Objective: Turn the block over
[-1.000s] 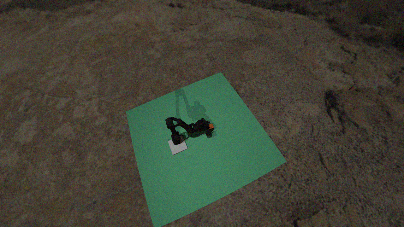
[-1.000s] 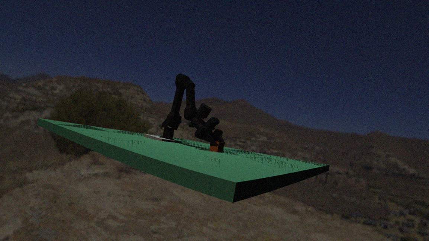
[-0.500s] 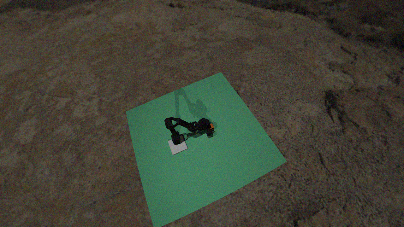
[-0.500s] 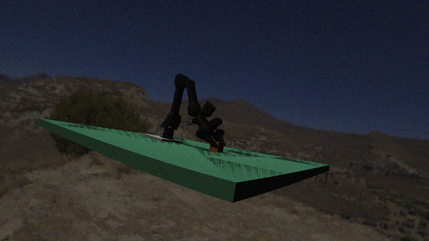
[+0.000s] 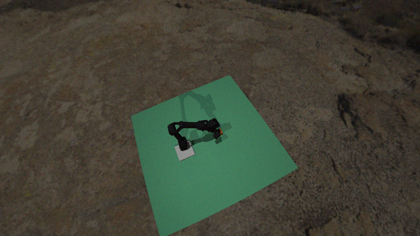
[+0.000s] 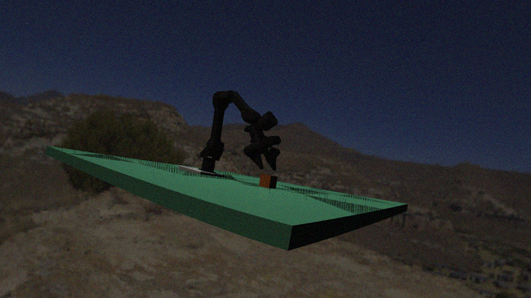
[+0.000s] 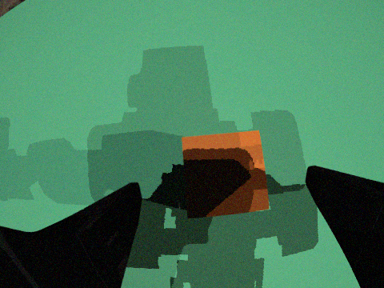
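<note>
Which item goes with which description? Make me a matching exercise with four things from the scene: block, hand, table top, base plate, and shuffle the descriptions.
1. block
2. hand
3. table top
4. base plate

A. white, under the arm's foot
B. green, carrying the arm
C. orange, resting on the table top
D. black, open above the block

Right pairs: 1-C, 2-D, 3-B, 4-A.

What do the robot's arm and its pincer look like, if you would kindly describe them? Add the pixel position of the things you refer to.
The arm (image 5: 192,125) (image 6: 218,124) is matte black with chunky joints; the pincer (image 5: 219,139) (image 6: 268,169) (image 7: 227,185) is black too, with two tapering fingers. I see no markings.
</note>
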You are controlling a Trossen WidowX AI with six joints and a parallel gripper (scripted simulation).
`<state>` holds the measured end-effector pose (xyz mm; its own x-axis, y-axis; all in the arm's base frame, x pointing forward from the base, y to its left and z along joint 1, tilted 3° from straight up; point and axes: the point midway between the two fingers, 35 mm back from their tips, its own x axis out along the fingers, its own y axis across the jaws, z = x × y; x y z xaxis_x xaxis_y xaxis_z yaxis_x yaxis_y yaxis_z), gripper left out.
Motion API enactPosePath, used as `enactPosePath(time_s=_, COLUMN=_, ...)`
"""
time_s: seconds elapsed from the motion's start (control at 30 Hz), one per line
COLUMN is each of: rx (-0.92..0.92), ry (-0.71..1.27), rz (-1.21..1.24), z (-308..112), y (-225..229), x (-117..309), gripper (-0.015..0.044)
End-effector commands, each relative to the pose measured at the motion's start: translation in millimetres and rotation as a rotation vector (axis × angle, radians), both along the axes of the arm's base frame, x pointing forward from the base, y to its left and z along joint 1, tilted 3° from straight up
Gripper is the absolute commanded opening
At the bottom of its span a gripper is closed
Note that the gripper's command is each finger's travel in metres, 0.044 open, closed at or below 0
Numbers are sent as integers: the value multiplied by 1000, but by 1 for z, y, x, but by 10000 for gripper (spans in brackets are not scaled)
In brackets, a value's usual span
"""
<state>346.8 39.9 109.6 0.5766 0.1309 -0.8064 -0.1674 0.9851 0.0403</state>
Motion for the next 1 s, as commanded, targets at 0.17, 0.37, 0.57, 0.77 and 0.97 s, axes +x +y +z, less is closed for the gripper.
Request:
enactPosePath(time_s=0.17, rx=-28, ry=59, rz=8, z=29, y=-3, x=-8, gripper=440)
enactPosePath(time_s=0.37, rx=-58, ry=244, rz=12, z=39, y=-1, x=8, gripper=440)
enactPosePath(time_s=0.57, rx=-89, ry=435, rz=17, z=48, y=1, x=18, gripper=440)
enactPosePath(time_s=0.77, rx=-112, ry=546, rz=24, z=53, y=1, x=21, gripper=440)
enactPosePath(time_s=0.97, rx=-112, ry=546, rz=24, z=26, y=2, x=24, gripper=440)
